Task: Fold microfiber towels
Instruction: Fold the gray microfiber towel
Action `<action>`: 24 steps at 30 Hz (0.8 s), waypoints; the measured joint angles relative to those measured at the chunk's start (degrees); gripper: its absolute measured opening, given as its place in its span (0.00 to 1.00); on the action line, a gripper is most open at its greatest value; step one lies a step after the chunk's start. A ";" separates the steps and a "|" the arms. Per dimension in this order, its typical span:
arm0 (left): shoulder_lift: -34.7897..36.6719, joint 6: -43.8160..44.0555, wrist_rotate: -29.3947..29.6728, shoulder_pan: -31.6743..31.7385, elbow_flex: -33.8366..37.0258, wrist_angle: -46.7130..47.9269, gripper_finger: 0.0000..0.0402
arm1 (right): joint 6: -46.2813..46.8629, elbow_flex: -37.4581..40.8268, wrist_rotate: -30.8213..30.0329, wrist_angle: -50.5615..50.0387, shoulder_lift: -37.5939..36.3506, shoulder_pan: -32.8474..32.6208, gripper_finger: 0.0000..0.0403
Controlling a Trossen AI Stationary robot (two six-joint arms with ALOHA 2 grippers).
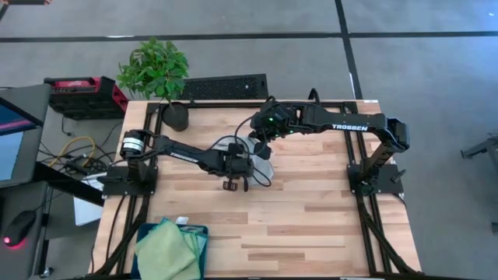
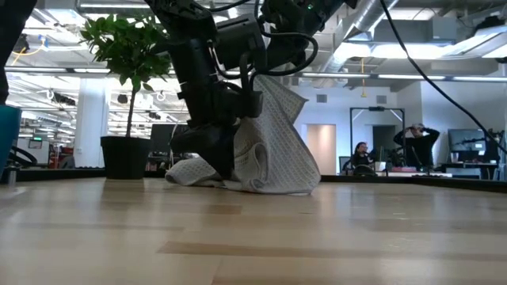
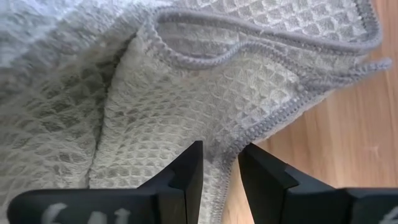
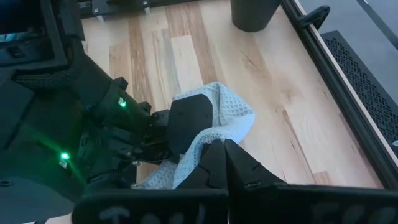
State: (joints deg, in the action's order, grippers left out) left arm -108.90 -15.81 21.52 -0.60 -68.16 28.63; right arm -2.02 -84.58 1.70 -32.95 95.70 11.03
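A pale grey waffle-weave microfiber towel [image 1: 255, 150] stands in a peaked heap near the table's far middle; its lower folds [image 2: 273, 184] rest on the wood. My right gripper [image 4: 219, 152] is above it, shut on its raised top. My left gripper [image 3: 221, 177] is low at the heap's left side [image 2: 215, 154], part open around a hemmed edge. Light green towels [image 1: 165, 247] lie in a dark teal bin [image 1: 204, 233] at the near left corner. My left gripper has the towel's hemmed edge [image 3: 233, 148] between its two fingers, which slant down from the table's left. One layer or several, I cannot tell. The cloth beyond the fingers lies bunched in slack folds. My right gripper pinches the top of the towel [image 4: 209, 138] between its shut fingers, slanting down from the table's right. The towel hangs below them like a tent [image 2: 277, 119], and its lower end rests on the table.
A potted plant [image 1: 159, 74] stands at the far left corner. A black perforated panel [image 1: 226, 85] lies along the far edge. The bin sits at the near left. Bare wood [image 1: 311, 210] stretches over the near and right parts of the table.
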 joint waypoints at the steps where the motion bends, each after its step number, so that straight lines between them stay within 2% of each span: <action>1: 0.00 0.02 -0.02 0.03 0.00 -0.10 0.24 | -0.07 0.00 -0.01 0.00 0.00 0.00 0.01; 5: 0.00 0.42 -0.02 0.35 0.00 -0.09 0.20 | -1.31 0.00 -0.01 0.00 0.00 0.00 0.01; 11: 0.00 0.71 -0.81 1.35 0.00 -0.06 0.02 | -1.44 0.00 -0.01 0.00 0.00 0.00 0.01; 15: 0.02 2.97 -1.78 2.19 -0.07 1.73 0.01 | -1.54 0.00 -0.01 -0.02 0.00 0.23 0.01; 18: 0.10 5.35 -3.32 2.14 -2.10 8.12 0.00 | -1.70 0.00 0.04 -0.95 -0.02 0.95 0.01; 24: 0.83 8.87 -12.37 1.71 -8.11 18.76 0.00 | -3.07 -0.02 -0.08 -8.66 -0.66 4.12 0.01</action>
State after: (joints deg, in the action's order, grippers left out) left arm -108.08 -6.95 9.15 1.11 -76.27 47.39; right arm -5.09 -84.60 1.63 -41.60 95.04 15.15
